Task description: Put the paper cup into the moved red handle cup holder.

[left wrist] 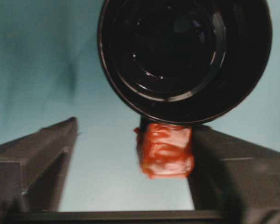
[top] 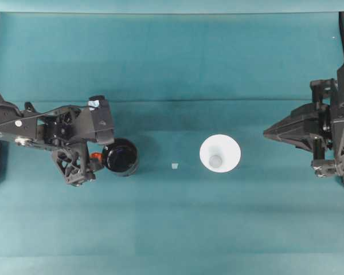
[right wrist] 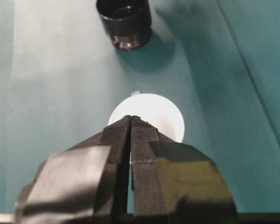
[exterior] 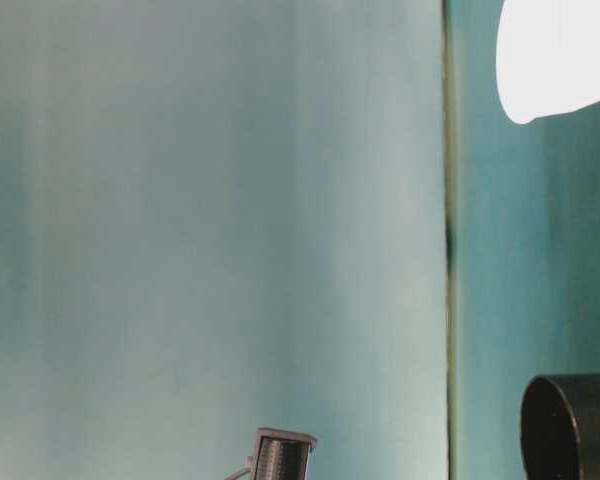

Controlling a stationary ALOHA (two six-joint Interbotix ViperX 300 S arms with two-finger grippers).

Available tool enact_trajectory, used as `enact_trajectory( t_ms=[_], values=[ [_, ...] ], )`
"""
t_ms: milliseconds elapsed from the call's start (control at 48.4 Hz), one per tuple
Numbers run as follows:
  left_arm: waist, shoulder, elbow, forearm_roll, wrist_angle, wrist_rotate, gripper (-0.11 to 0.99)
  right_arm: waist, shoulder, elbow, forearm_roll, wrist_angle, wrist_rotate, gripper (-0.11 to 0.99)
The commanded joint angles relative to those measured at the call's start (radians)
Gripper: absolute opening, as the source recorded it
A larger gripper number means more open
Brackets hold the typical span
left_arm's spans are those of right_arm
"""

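A: From overhead, where is everything?

B: The paper cup [top: 220, 153] stands upright at the middle of the table [top: 172, 229], well apart from the red handle cup holder [top: 120, 157] on the left. The left gripper [top: 90, 164] is just beside the holder's handle; the right gripper [top: 269, 133] is far at the right side.

A: And the table-level view?

B: The cup [exterior: 555, 55] and the holder [exterior: 570, 425] are both on the table, apart.

A: The left wrist view?

B: The jaws are wide, with the red handle [left wrist: 165, 149] between them, close against one finger [left wrist: 233, 172]. The grip is not closed.

A: The right wrist?

B: The fingers [right wrist: 114, 140] are pressed together, holding nothing. The cup [right wrist: 151, 114] sits beyond them.

A: So the progress?

B: I judge the cup is not yet picked up; grasping and inserting remain
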Motion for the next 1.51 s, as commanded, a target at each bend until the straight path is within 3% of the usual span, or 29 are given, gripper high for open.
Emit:
enact_trajectory(
  t_ms=[0, 165, 207, 496, 682, 951, 1137, 1323, 1489],
  values=[
    [-0.002, -0.006, -0.003, 0.003, -0.008, -0.003, 0.75, 0.003, 0.003, -0.008, -0.002, -0.006, 0.009, -0.1],
    [-0.002, -0.011, -0.002, 0.003, -0.017, 0.005, 0.36, 0.011, 0.003, -0.002, 0.0, -0.006, 0.009, -0.1],
    [-0.002, -0.014, -0.002, 0.003, -0.02, 0.005, 0.33, 0.012, 0.005, 0.003, 0.0, -0.006, 0.009, -0.1],
    [-0.002, -0.078, -0.012, 0.003, -0.025, 0.003, 0.32, 0.012, -0.009, 0.012, -0.002, -0.006, 0.008, -0.1],
    [-0.002, -0.114, -0.089, 0.003, 0.003, -0.006, 0.31, 0.012, -0.025, 0.023, 0.0, -0.005, 0.009, -0.1],
    [-0.002, 0.02, -0.288, 0.003, 0.06, 0.005, 0.31, 0.009, -0.026, 0.034, 0.003, -0.014, 0.011, -0.1],
    [-0.003, 0.146, -0.407, 0.003, 0.101, 0.006, 0.31, -0.003, -0.026, 0.04, 0.003, -0.014, 0.011, -0.1],
    [-0.005, 0.189, -0.425, 0.003, 0.149, 0.006, 0.3, -0.005, -0.026, 0.04, 0.003, -0.015, 0.011, -0.1],
    [-0.025, 0.198, -0.413, 0.003, 0.149, 0.006, 0.3, -0.005, -0.026, 0.04, 0.003, -0.015, 0.011, -0.1]
  ],
)
